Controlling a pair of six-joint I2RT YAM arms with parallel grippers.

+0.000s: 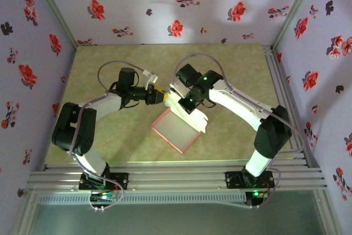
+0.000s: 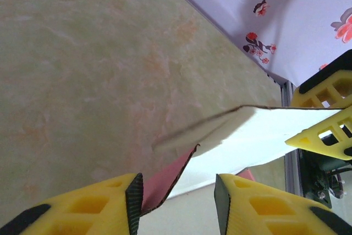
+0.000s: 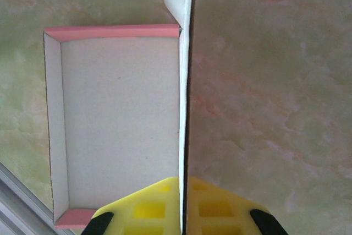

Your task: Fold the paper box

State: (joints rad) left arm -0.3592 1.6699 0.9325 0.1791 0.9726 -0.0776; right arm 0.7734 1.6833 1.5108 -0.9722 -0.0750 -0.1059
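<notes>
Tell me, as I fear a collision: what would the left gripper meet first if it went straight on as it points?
The paper box: its raised flap lies between the fingers of the left gripper. Beyond it, probably the right gripper.

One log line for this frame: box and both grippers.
paper box: part-folded tray, walls up | right gripper: shut on its wall | left gripper: open around a flap

Room check | I'm seeing lilac walls (image 1: 165, 4) on three sides, printed with red and dark flowers | grey corner posts (image 1: 52, 6) run up where they meet | tabletop (image 1: 236, 64) pale green-beige, marbled | silver aluminium rails (image 1: 176, 177) along the near edge, more down the right side | light soft, faint shadows on the back wall
</notes>
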